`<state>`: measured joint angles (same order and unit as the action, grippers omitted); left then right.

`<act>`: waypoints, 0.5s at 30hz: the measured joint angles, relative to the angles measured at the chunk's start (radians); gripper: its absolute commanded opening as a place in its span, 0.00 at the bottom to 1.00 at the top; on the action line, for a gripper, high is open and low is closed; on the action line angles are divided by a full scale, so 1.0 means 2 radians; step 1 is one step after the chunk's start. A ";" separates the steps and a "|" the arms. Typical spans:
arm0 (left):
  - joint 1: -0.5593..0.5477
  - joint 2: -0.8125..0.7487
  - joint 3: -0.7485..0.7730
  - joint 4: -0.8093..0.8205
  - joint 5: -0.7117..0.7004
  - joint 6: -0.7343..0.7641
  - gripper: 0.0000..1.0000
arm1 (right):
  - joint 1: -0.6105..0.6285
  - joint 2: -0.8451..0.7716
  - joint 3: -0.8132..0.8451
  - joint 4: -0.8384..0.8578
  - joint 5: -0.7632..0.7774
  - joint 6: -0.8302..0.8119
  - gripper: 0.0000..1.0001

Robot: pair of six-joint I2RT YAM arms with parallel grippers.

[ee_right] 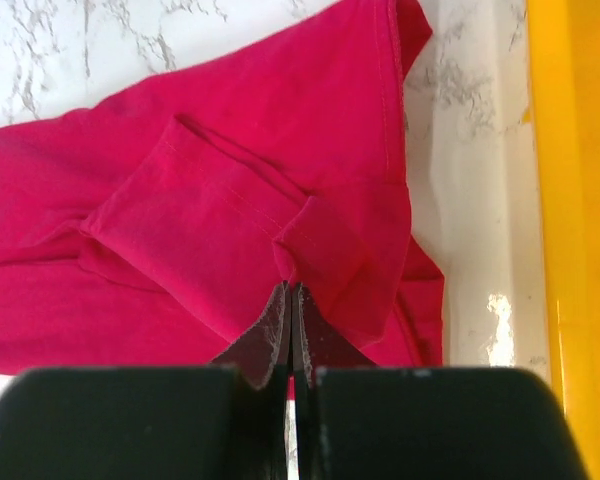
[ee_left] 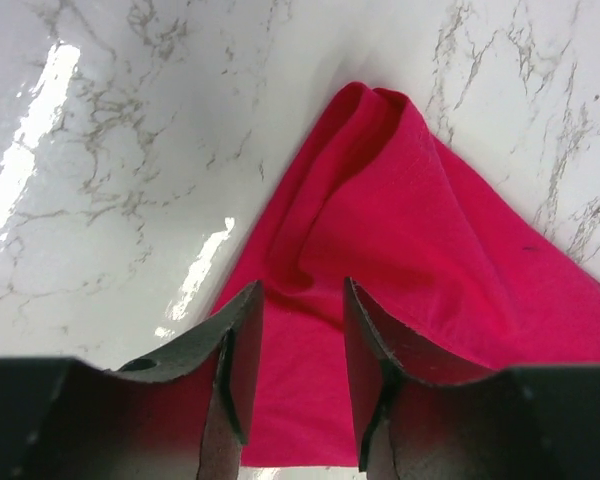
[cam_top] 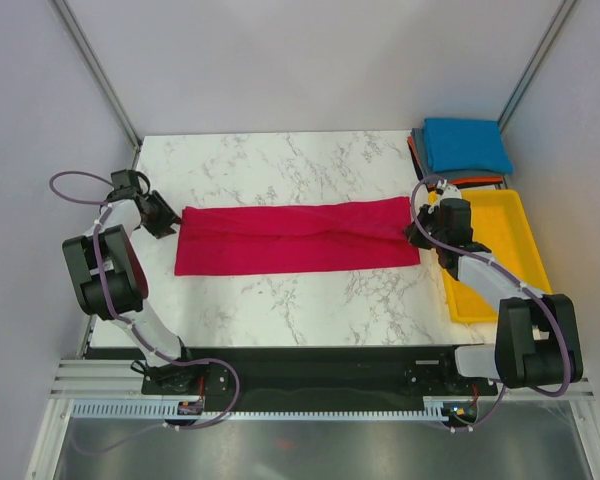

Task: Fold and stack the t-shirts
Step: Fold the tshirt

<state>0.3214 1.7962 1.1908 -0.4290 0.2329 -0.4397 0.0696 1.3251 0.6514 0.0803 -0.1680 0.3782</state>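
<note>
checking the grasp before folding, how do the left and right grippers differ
Left gripper has jaws apart over an end of the red t-shirt, nothing pinched; right gripper has jaws shut on a fold of it. Left is at the shirt's left end, right at the end beside the yellow tray. Both sit low at the cloth.

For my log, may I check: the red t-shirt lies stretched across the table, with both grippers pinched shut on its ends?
Not quite: only the right gripper is pinched shut on the red t-shirt. The left gripper is open at its end, jaws apart over the cloth, as the left wrist view shows. The rest holds.
</note>
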 measured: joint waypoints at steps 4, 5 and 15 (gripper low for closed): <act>0.000 -0.023 -0.009 -0.006 -0.008 0.000 0.48 | 0.000 0.000 -0.010 -0.005 0.000 0.004 0.00; 0.000 -0.028 -0.009 -0.006 -0.006 0.000 0.48 | 0.000 0.000 -0.010 -0.008 0.000 0.005 0.00; -0.004 -0.028 -0.024 -0.010 0.021 -0.005 0.53 | 0.000 -0.011 -0.010 -0.014 0.000 0.009 0.00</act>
<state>0.3130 1.7397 1.1423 -0.4480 0.2752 -0.4492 0.0700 1.3037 0.6304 0.0525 -0.1680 0.3962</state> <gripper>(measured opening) 0.518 0.010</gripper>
